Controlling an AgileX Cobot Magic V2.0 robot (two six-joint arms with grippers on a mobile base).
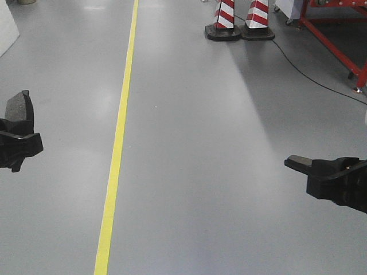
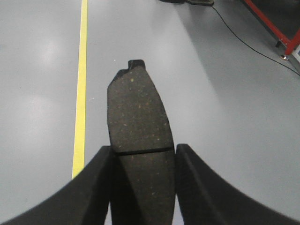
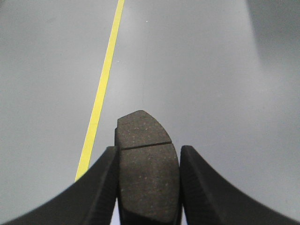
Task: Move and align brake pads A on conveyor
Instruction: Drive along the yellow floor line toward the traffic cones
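Left gripper [image 2: 143, 154] is clamped tight on a brake pad [image 2: 138, 112], tabbed end poking out above the grey floor [image 2: 225, 93], near the yellow line [image 2: 80, 103]. Right gripper [image 3: 147, 154] squeezes a second brake pad [image 3: 145, 133], rounded end protruding.

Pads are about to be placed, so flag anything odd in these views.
The left claw and right claw each clamp a brake pad, left pad and right pad, over bare grey floor; only part of the conveyor's red frame shows, at the top right. Neither pad looks damaged.
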